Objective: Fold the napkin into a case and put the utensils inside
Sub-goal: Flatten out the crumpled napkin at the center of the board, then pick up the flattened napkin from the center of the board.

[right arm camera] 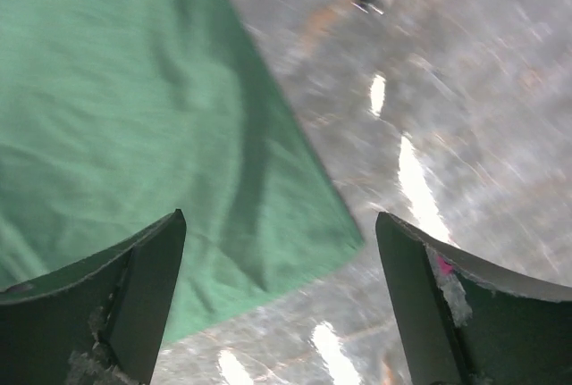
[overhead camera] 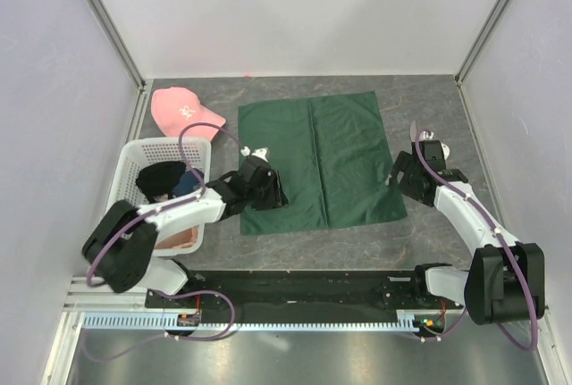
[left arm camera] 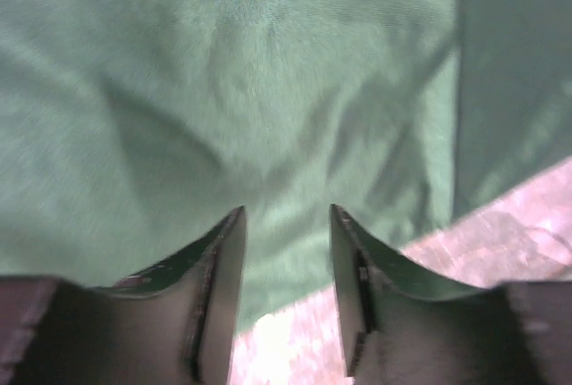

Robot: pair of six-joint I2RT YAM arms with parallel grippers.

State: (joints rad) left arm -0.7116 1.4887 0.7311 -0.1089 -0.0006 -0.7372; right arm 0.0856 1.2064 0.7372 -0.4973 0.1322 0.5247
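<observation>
The dark green napkin [overhead camera: 331, 157] lies spread flat in the middle of the table, with one lengthwise crease. My left gripper [overhead camera: 273, 197] hovers over its near left corner. In the left wrist view the napkin [left arm camera: 223, 90] fills most of the frame and the left gripper [left arm camera: 286, 211] is open, nothing between its fingers. My right gripper [overhead camera: 396, 178] is at the napkin's right edge. The right wrist view shows that gripper [right arm camera: 279, 215] wide open above the napkin's corner [right arm camera: 116, 117]. One silver utensil [overhead camera: 415, 131] lies just beyond the right wrist. The end of another utensil shows.
A white basket [overhead camera: 131, 154] holding a black garment [overhead camera: 161, 179] stands at the left, beside my left arm. A pink cap [overhead camera: 183, 110] lies behind it. Pale walls close in the table on the left, back and right.
</observation>
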